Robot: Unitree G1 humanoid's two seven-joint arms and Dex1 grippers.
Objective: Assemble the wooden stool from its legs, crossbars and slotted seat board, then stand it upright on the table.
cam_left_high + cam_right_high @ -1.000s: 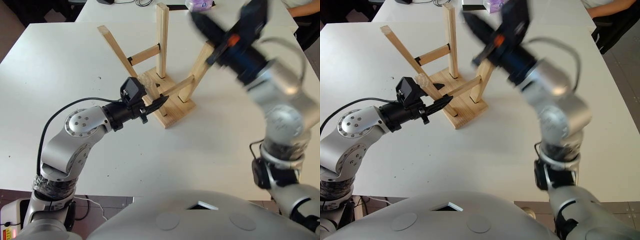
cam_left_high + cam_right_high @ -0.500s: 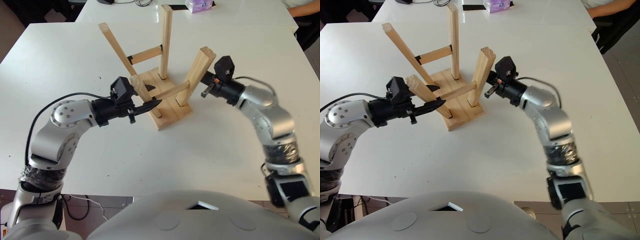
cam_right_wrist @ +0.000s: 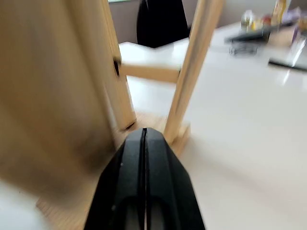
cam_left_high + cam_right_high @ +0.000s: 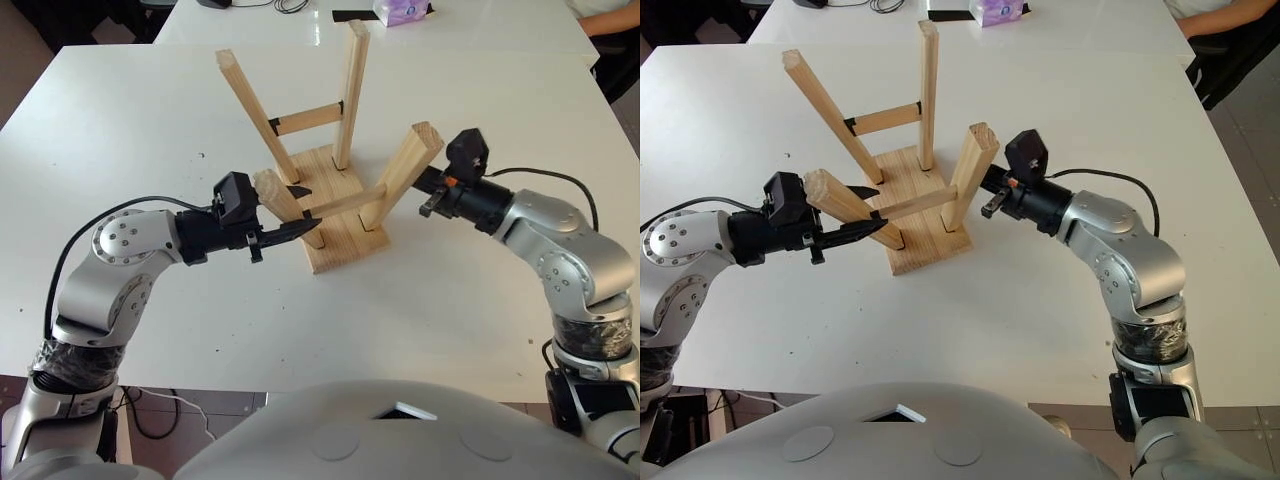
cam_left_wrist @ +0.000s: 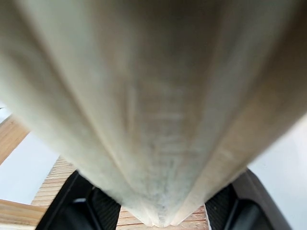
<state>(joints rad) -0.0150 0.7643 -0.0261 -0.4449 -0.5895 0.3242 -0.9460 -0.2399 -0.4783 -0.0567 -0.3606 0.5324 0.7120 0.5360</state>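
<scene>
The wooden stool lies upside down, its slotted seat board (image 4: 346, 248) flat on the white table (image 4: 130, 130) and its legs pointing up. Two crossbars (image 4: 306, 120) (image 4: 347, 203) join the legs. My left gripper (image 4: 298, 226) is shut on the near-left leg (image 4: 276, 196), which sits close between its pads (image 5: 106, 212) in the left wrist view. My right gripper (image 4: 428, 198) is shut with nothing in it, its tip against the outer side of the near-right leg (image 4: 402, 184). Its joined fingers (image 3: 145, 172) point past that leg toward the far legs.
A second white table stands behind with a tissue box (image 4: 399, 10) and a dark flat item (image 4: 350, 16). Open tabletop lies to the left, right and front of the stool. The table's front edge (image 4: 300, 385) runs close below both arms.
My right arm swung down from high above the stool to the near-right leg. The stool, held by my left gripper, shifted slightly right and turned a little.
</scene>
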